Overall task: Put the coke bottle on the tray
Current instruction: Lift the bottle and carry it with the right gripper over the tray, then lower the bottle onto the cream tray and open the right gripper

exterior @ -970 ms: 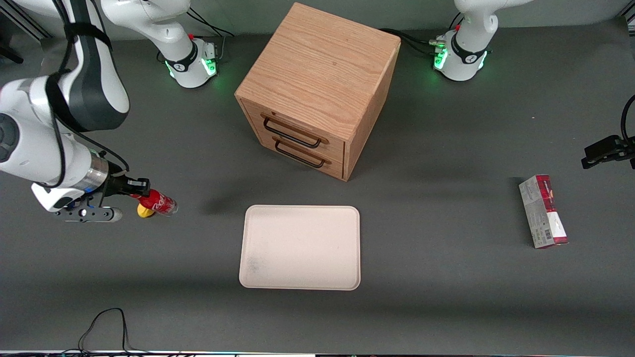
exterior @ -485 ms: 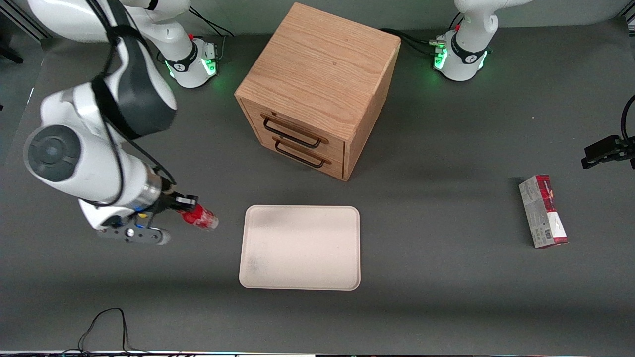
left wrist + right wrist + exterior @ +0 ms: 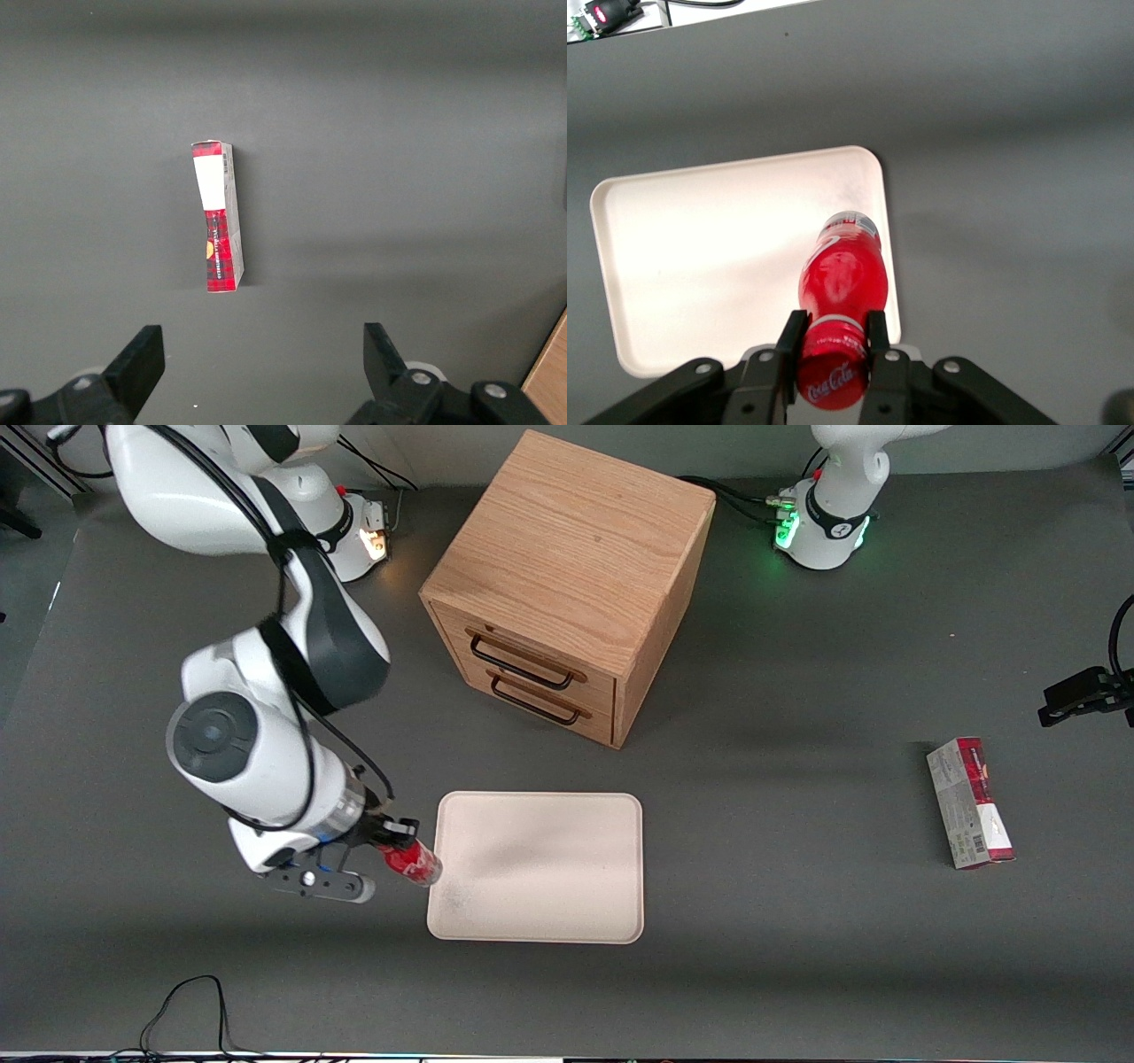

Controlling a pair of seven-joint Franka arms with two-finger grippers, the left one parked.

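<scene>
My right gripper [image 3: 396, 843] is shut on the coke bottle [image 3: 413, 863], a tiny red bottle with a red cap and white script. It holds the bottle by the neck, in the air, over the edge of the tray that faces the working arm's end of the table. The tray [image 3: 549, 868] is a large flat cream-beige rectangle, lying nearer to the front camera than the drawer cabinet. In the right wrist view the fingers [image 3: 791, 341] clamp the bottle [image 3: 842, 283] just under its cap, with its base over the tray's rim [image 3: 881, 221].
A wooden cabinet [image 3: 567, 576] with two drawers stands farther from the front camera than the tray. A red-and-grey carton [image 3: 969, 802] lies toward the parked arm's end of the table and shows in the left wrist view [image 3: 218, 217]. A black cable [image 3: 186, 1010] lies near the front edge.
My right gripper has carried the coke bottle from near the small yellow object toward the tray and nearer to the front camera. The yellow object is now hidden.
</scene>
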